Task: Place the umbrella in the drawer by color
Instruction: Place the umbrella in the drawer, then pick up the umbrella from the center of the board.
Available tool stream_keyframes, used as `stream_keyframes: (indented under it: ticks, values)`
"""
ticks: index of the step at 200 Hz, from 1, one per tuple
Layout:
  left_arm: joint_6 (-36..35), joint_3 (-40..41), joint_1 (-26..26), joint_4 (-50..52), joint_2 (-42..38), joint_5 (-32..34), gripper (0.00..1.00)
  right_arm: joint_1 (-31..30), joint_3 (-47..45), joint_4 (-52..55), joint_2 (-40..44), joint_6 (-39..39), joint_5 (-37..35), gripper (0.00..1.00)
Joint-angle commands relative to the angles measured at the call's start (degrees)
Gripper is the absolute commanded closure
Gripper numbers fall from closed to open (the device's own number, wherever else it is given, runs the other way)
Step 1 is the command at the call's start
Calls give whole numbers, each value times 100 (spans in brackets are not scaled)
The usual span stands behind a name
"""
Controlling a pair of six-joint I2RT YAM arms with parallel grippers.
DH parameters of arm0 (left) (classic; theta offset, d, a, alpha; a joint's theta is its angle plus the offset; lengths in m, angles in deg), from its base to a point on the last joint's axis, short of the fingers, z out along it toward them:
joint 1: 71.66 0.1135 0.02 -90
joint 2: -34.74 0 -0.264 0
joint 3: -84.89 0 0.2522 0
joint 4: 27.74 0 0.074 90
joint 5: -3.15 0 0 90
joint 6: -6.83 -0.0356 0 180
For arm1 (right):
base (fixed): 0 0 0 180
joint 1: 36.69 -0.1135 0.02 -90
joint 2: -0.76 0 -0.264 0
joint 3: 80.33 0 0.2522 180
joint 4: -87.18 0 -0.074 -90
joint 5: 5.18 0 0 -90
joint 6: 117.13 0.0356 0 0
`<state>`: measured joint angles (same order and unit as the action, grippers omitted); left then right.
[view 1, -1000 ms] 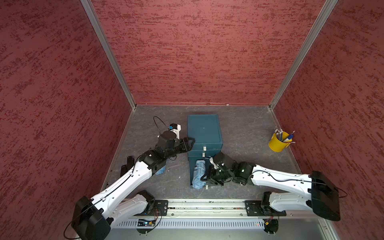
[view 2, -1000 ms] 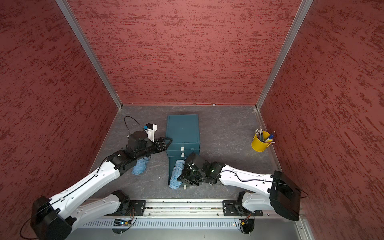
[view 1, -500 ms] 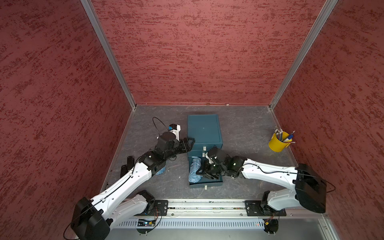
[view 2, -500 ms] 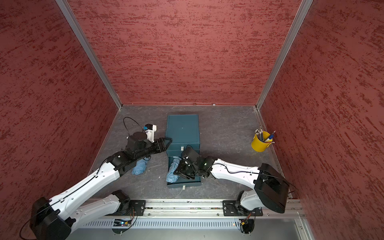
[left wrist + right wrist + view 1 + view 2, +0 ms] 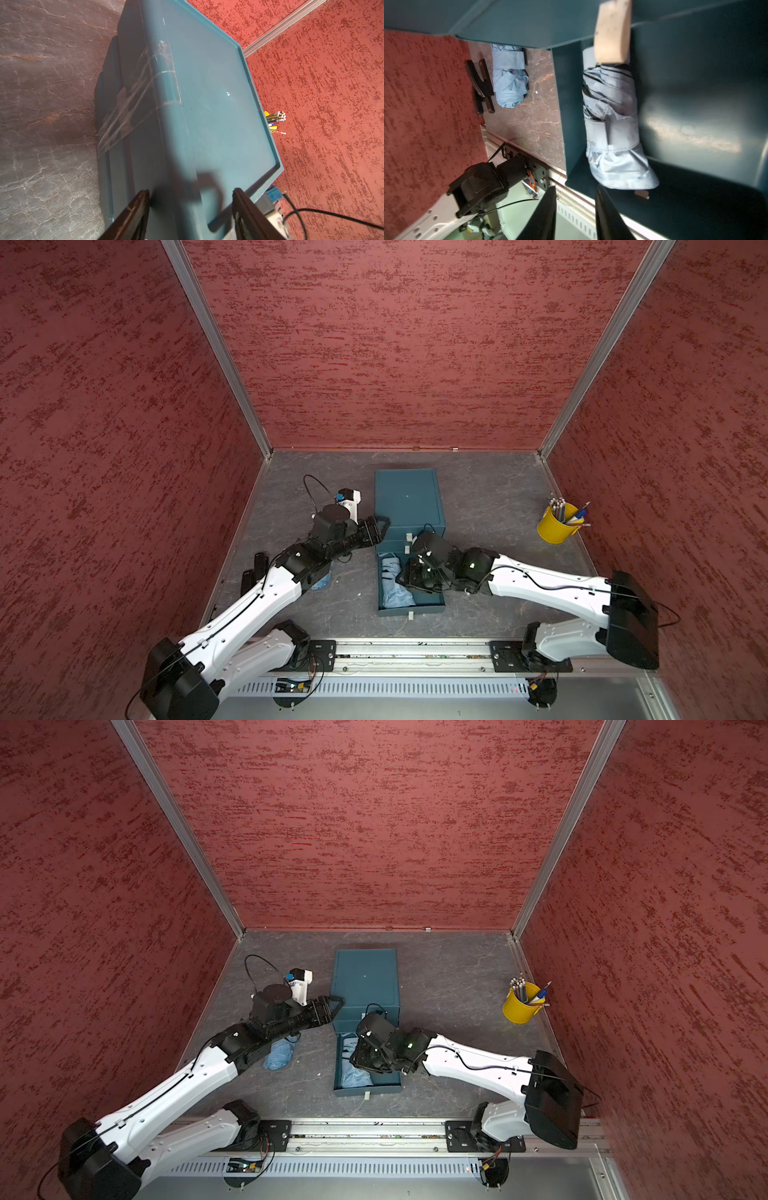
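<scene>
Black right gripper (image 5: pixel 576 187), parted, over drawer (image 5: pixel 411 610); left gripper (image 5: pixel 191 190) at cabinet's edge.

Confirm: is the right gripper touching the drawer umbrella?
Cannot tell. In the right wrist view the right gripper has a fingertip bordering the umbrella; top views hide it.

Soft, even light from above fills both top views, shadows faint on the grey floor (image 5: pixel 490 489). In the left wrist view, a dark curved shadow crosses the teal cabinet (image 5: pixel 207 104), where clear tape (image 5: pixel 133 108) glints. The right wrist view blurs, pale glare smearing the drawer floor (image 5: pixel 695 135).
</scene>
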<state>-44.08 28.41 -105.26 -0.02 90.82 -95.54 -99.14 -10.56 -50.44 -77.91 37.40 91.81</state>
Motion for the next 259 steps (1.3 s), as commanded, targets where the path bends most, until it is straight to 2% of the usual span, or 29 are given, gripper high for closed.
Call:
stream_keyframes:
  ticks: [1,17,46,60,75,95,104,129,134,147,168,199,233,259]
  values:
    - [79,-68,99,340,-237,93,32,-378,177,862,254,-324,-1168,78]
    - [139,-149,210,681,-521,391,27,-743,98,813,512,-412,-1656,81]
    - [211,-269,641,1565,-1046,823,23,-1454,-49,425,990,-762,-2349,81]
    - [350,-287,991,2191,-1125,1065,21,-1658,-101,286,1105,-870,-2552,78]
    - [482,-77,1539,2548,-1153,940,20,-1728,-118,195,1126,-907,-2626,73]
    - [651,442,2381,2582,-1179,303,20,-1803,-44,145,1050,-1032,-2677,52]
    - [654,702,2688,2490,-1196,91,20,-1840,1,147,993,-1088,-2728,47]
    - [635,1114,3124,2333,-1187,77,16,-1985,231,515,744,-937,-3227,29]
    - [628,1146,3144,2294,-1151,107,16,-2018,310,641,674,-864,-3352,25]
    - [617,1227,3150,2177,-1020,172,17,-2090,410,893,529,-698,-3690,23]
    - [576,1284,3126,1897,-679,230,20,-2232,297,734,532,-628,-4111,18]
    - [453,1255,2953,1630,-18,677,21,-2253,61,283,745,-810,-4107,18]
    - [404,1057,2103,1653,357,1865,21,-2246,63,265,732,-917,-3889,19]
    - [372,924,1785,1617,860,2102,23,-2245,59,398,731,-815,-3871,21]
